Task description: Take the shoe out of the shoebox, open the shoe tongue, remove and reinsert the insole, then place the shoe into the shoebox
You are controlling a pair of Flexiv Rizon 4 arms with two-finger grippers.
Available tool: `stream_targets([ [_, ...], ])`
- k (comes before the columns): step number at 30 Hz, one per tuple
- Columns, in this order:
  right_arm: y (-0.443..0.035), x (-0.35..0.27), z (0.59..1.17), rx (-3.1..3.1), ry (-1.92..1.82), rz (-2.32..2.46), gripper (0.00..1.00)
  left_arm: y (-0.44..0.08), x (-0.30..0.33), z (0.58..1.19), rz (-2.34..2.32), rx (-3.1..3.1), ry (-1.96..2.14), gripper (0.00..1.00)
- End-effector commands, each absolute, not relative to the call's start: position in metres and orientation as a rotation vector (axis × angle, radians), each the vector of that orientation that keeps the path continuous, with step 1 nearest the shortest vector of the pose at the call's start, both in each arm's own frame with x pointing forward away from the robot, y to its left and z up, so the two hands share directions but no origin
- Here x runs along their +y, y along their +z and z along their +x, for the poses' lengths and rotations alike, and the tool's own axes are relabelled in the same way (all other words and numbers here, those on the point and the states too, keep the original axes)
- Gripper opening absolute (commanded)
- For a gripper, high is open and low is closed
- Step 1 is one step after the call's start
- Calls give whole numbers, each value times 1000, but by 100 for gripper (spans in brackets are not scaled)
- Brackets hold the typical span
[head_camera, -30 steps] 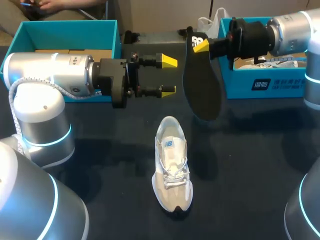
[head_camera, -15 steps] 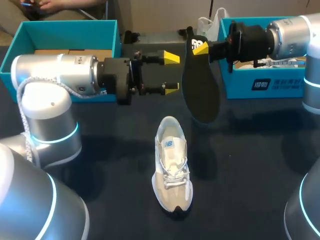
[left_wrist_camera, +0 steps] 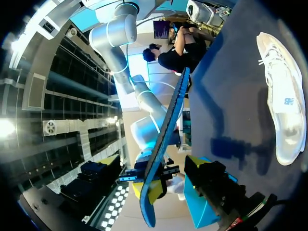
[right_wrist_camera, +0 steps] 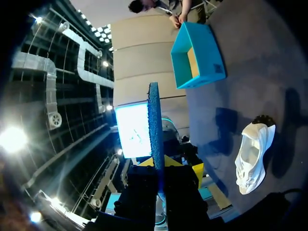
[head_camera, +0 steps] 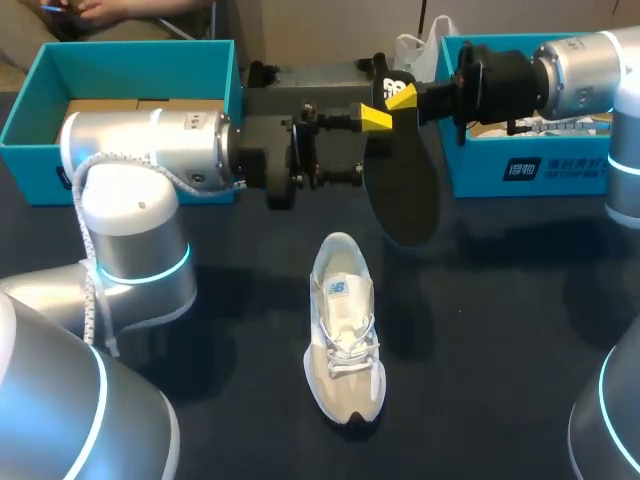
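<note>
Two grippers are now close together at the insole (head_camera: 405,190). Over the last second the left gripper (head_camera: 362,148) has travelled across from the left, and its upper yellow tip now overlaps the insole's near edge, just below where the right gripper (head_camera: 405,95) pinches the heel end. The right gripper's fingers are clamped on the insole, which hangs toe-down above the table (head_camera: 500,330); seen from the right wrist, it stands edge-on straight out from between them (right_wrist_camera: 154,125). The left fingers stand apart. From above I cannot tell whether they already bracket the insole or merely sit beside it, and the left wrist view shows only the insole (left_wrist_camera: 166,144) edge-on just ahead.

Removal looks done and a handover or regrasp seems to be starting, probably to set up reinsertion. The shoe (head_camera: 345,330) lies on the table below, tongue opened, well apart from both grippers, with the shoebox (head_camera: 530,170) behind the right arm.
</note>
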State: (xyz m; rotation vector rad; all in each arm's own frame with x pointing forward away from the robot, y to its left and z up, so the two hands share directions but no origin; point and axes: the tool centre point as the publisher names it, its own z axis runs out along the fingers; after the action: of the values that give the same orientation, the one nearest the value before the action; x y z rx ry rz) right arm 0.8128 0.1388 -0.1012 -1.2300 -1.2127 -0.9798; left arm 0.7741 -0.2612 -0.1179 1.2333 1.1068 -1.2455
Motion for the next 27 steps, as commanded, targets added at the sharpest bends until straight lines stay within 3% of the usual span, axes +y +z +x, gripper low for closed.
stream_targets([
  [1,-101,140,812,-1214,-979,-1234,0,-114,-266,775,1246,1098,-1241,58],
  [8,-101,140,812,-1214,-979,-1234,0,-109,-267,776,1302,1077,-1212,44],
  [13,-101,140,812,-1214,-979,-1234,0,-106,-265,776,1325,1068,-1192,44],
  [23,-101,140,812,-1214,-979,-1234,0,-109,-266,781,1404,1066,-1167,29],
  [27,-101,140,812,-1214,-979,-1234,0,-109,-266,781,1418,1058,-1161,29],
])
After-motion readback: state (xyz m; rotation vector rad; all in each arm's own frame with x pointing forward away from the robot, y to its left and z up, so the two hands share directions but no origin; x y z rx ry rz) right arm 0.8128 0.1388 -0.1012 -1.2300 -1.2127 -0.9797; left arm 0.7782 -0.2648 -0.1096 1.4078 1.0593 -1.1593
